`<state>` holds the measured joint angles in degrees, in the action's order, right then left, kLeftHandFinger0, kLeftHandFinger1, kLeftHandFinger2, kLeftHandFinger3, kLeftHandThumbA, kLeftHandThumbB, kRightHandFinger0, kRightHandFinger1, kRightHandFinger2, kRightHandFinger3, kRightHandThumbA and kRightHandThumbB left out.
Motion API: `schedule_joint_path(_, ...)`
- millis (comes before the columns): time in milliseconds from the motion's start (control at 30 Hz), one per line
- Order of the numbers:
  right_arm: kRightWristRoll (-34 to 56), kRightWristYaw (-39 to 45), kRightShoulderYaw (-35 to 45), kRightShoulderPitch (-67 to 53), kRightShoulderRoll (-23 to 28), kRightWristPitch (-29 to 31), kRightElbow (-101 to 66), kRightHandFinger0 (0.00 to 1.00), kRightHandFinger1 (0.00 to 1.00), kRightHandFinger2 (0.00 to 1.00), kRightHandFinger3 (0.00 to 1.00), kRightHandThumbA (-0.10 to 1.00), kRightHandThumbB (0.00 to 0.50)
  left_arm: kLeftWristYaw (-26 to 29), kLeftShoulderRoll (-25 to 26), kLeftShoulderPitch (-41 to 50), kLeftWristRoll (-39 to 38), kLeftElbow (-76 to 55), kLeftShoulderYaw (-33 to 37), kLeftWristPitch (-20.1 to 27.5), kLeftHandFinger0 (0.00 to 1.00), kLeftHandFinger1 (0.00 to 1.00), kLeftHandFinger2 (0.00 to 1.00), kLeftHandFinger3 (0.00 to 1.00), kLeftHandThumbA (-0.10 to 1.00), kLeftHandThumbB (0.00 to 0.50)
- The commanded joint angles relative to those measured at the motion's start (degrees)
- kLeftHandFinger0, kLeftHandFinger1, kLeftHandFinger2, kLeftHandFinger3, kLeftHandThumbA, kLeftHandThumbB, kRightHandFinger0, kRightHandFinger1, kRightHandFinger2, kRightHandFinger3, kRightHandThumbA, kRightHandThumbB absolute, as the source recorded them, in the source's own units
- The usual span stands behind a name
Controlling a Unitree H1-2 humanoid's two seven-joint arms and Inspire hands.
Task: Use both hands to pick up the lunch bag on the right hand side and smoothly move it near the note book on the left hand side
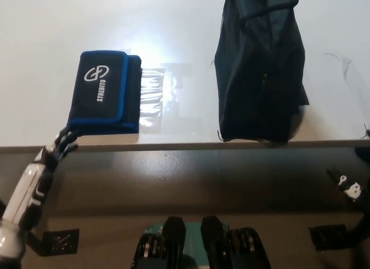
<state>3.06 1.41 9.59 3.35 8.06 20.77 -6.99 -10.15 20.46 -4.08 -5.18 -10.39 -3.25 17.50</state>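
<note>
— Where is the lunch bag (260, 72)?
— It lies on the white table (46, 61), at the upper right of the frame. The notebook (105, 92) lies at the left, well apart from it.
— And the hands?
— The white left hand (55, 150) is at the lower left, fingers apart, just under the notebook's corner, holding nothing. The black right hand (350, 191) is at the lower right; its fingers cannot be made out.

Steep overhead view, unevenly lit. Strong glare on the white table (173, 26) at centre, beside the blue-edged notebook (105, 93), washing out the surface there; streaky reflections just right of it. Dark lunch bag (260, 66) at upper right underexposed, folds barely readable. Lower half of frame dim and brownish below the table edge. Soft focus throughout; slight motion blur on white left hand (49, 156) at lower left.
</note>
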Motion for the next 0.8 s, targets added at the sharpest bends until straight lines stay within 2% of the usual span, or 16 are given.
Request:
schedule_joint_path(0, 2.0, -0.7, 1.6, 3.9, 2.2, -0.9, -2.7, 1.00, 1.00, 1.00, 1.00, 1.00, 0.176, -1.1, 0.5, -4.5, -2.2, -2.6, 0.2, -1.7, 1.00, 1.00, 1.00, 1.00, 1.00, 0.310)
schedule_joint_path(100, 4.6, 0.3, 2.0, 6.7, 3.9, -3.3, -0.8, 1.00, 1.00, 1.00, 1.00, 1.00, 0.205, -1.8, 0.5, -8.0, -2.6, -3.4, 0.8, -4.6, 1.00, 1.00, 1.00, 1.00, 1.00, 0.282)
schedule_joint_path(133, 6.7, 0.8, 2.3, 8.0, 4.4, -4.5, 0.3, 1.00, 1.00, 1.00, 1.00, 1.00, 0.199, -2.2, 0.5, -9.6, -2.8, -3.4, 1.2, -5.7, 1.00, 1.00, 1.00, 1.00, 1.00, 0.268)
schedule_joint_path(200, 9.0, 1.3, 2.5, 9.1, 5.1, -6.3, 1.3, 1.00, 1.00, 1.00, 1.00, 1.00, 0.208, -2.1, 0.2, -11.4, -2.7, -3.5, 1.6, -8.2, 1.00, 1.00, 1.00, 1.00, 1.00, 0.281)
schedule_joint_path(267, 11.2, 2.6, 2.7, 11.3, 6.5, -8.0, 3.4, 1.00, 1.00, 1.00, 1.00, 1.00, 0.183, -1.8, -0.7, -14.2, -3.7, -3.6, 2.2, -13.8, 1.00, 1.00, 1.00, 1.00, 1.00, 0.325)
schedule_joint_path(333, 12.1, 3.0, 2.7, 13.1, 7.1, -8.5, 5.3, 1.00, 1.00, 1.00, 1.00, 1.00, 0.169, -1.5, -1.7, -16.7, -4.4, -3.1, 2.5, -17.3, 1.00, 1.00, 1.00, 1.00, 1.00, 0.346)
schedule_joint_path(367, 13.5, 3.3, 2.9, 14.8, 7.2, -9.5, 6.7, 1.00, 1.00, 1.00, 1.00, 1.00, 0.179, -1.3, -2.3, -18.0, -4.9, -2.5, 2.7, -18.5, 1.00, 1.00, 1.00, 1.00, 1.00, 0.351)
schedule_joint_path(400, 16.0, 3.9, 3.2, 16.5, 7.2, -10.7, 8.3, 1.00, 1.00, 1.00, 1.00, 1.00, 0.193, -1.7, -2.7, -19.4, -5.3, -1.1, 2.9, -18.8, 1.00, 1.00, 1.00, 1.00, 1.00, 0.343)
schedule_joint_path(533, 19.1, 5.1, 3.8, 20.3, 7.0, -11.6, 12.5, 1.00, 1.00, 1.00, 1.00, 1.00, 0.189, -3.2, -3.2, -22.9, -5.3, 3.1, 3.7, -18.3, 1.00, 1.00, 1.00, 1.00, 1.00, 0.322)
schedule_joint_path(633, 21.3, 5.6, 4.2, 24.1, 6.3, -13.5, 16.2, 1.00, 1.00, 1.00, 1.00, 1.00, 0.223, -3.7, -4.6, -26.6, -5.9, 7.1, 4.2, -19.8, 1.00, 1.00, 1.00, 1.00, 1.00, 0.333)
schedule_joint_path(767, 22.1, 5.6, 4.7, 28.1, 5.5, -13.7, 20.7, 1.00, 1.00, 1.00, 1.00, 1.00, 0.217, -3.2, -6.3, -30.8, -4.3, 12.3, 4.9, -19.9, 1.00, 1.00, 1.00, 1.00, 1.00, 0.358)
